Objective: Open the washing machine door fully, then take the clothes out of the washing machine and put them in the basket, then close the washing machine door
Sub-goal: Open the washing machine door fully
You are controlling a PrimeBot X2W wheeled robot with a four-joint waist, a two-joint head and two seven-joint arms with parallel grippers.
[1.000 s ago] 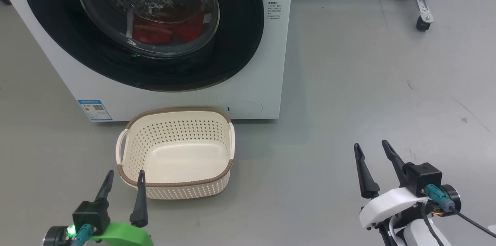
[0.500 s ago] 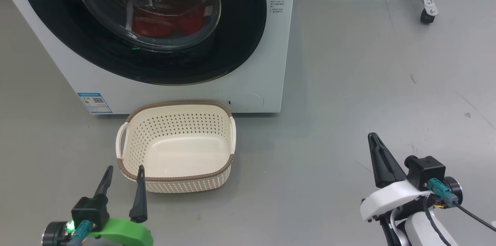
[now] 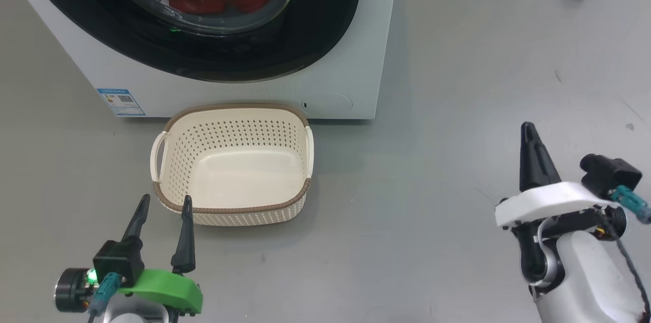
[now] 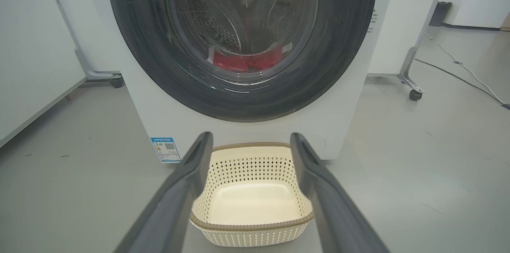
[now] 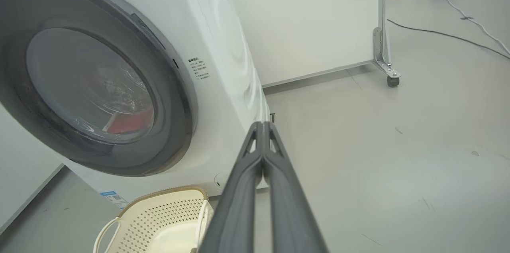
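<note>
**Laundry station: door shut, basket bare**

Head view: big white front-loading washing machine [image 3: 371, 58]. Its round black-rimmed glass door [image 3: 325, 33] is shut and bars the bright red clothes [image 3: 203, 0] inside. A cream perforated plastic basket [image 3: 229, 209] sits on the grey floor [image 3: 457, 160] just before it.

Left wrist view: left jaws spread wide, holding nothing, framing the basket.

Right wrist view: right jaws pressed together on nothing. A white wheeled partition [image 5: 318, 26] and a black cable [image 5: 438, 34] lie beyond.

A smooth grey floor [image 3: 457, 84] spreads before me, faintly scuffed and evenly lit. In the upper middle of my right wrist view a white partition [image 5: 318, 18] stands on a metal leg with a caster [image 5: 392, 81]; a black cable [image 5: 446, 34] trails across the floor at upper right. Another white panel [image 4: 32, 46] stands at the left edge of my left wrist view.
</note>
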